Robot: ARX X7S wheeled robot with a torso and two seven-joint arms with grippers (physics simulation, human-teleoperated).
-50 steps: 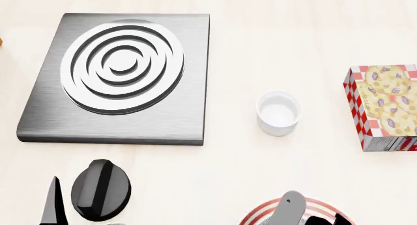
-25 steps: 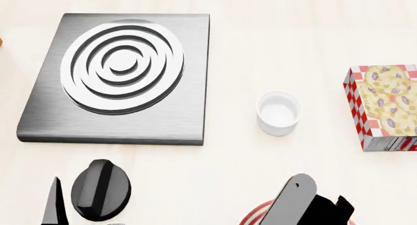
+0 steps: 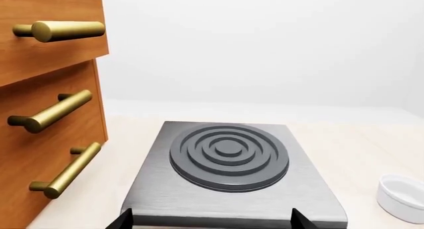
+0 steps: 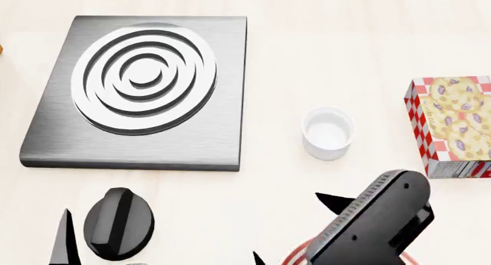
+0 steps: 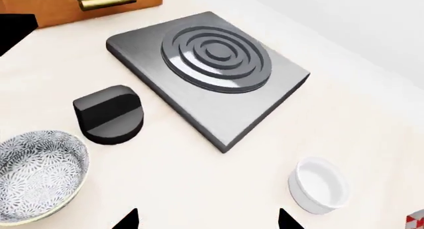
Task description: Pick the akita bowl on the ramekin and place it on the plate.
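With the right claw (image 5: 206, 220) spread wide and empty, the ramekin (image 4: 328, 133) beyond the plate (image 4: 295, 255) could be knocked by a careless swing.

Plate (image 4: 298, 254) mostly hidden under right arm; speckled bowl (image 5: 36, 174) cut by edge

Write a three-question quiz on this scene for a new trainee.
1. True or false: the ramekin is empty.
2. Which lies closest to the black knob? A) the speckled bowl B) the cookie box C) the ramekin
3. Fill in: the right gripper has its fingers ___.
Key: 1 true; 2 A; 3 open.
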